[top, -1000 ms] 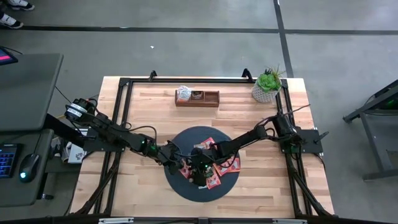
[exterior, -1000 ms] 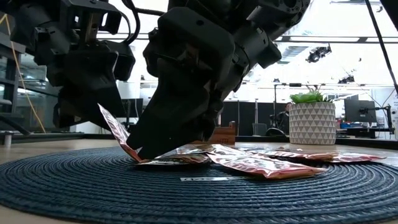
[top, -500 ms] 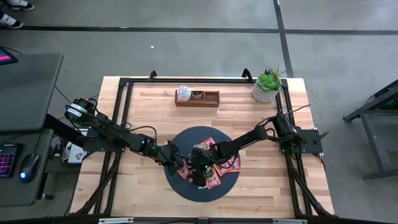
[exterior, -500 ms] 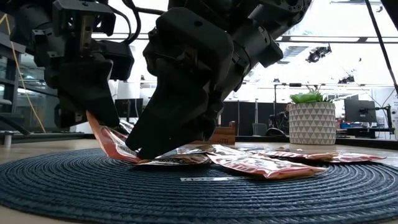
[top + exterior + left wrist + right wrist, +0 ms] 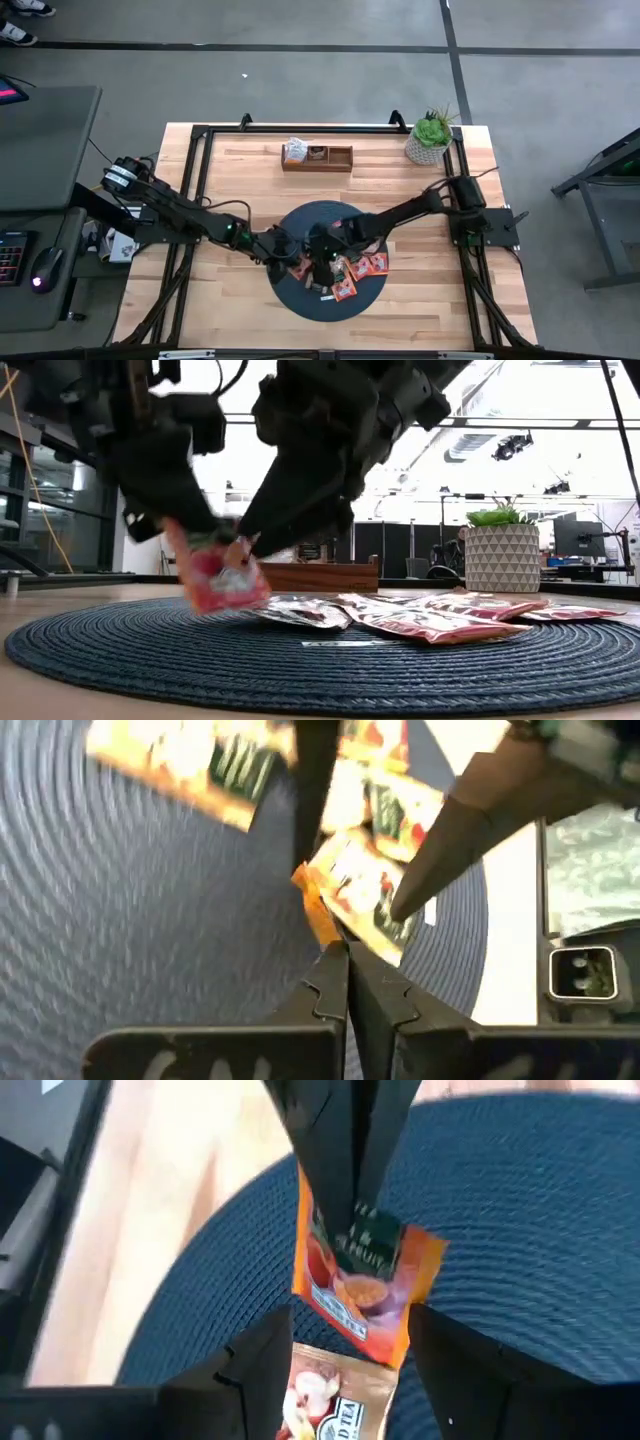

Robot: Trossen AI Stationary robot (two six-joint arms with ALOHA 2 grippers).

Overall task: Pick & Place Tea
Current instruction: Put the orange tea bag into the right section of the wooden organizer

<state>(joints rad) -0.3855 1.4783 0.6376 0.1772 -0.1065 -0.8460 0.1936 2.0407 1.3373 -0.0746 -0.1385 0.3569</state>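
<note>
worktop (image 5: 250, 165): pale wood in a black frame; it carries everything, with a dark round mat at its centre, toward 6 o'clock of the high view.
mat (image 5: 300, 300): woven and flat, likely the pick-up zone, since the loose tea lies fanned on its 3 to 5 o'clock part.
wooden tray (image 5: 318, 157): at 12 o'clock from the mat, well apart; probably where the tea is meant to go.
potted plant (image 5: 429, 137): at about 1 o'clock, near the frame corner, clear of the work.
left arm: reaches in from 9 o'clock to the mat's middle.
left end effector (image 5: 346, 960): fingers pressed together, clamped on the top edge of one sachet, so it hangs free to be carried.
right end effector (image 5: 340, 1342): fingers partly apart, holding nothing, poised just beside the lifted sachet; it seems to be standing by.
held sachet (image 5: 215, 573): orange-red, raised clear of the mat, hanging tilted from its pinched edge with its face toward the right wrist camera; nearly square, so no clear long axis.
remaining sachets (image 5: 420, 618): lying flat, overlapping, faces up.
</note>
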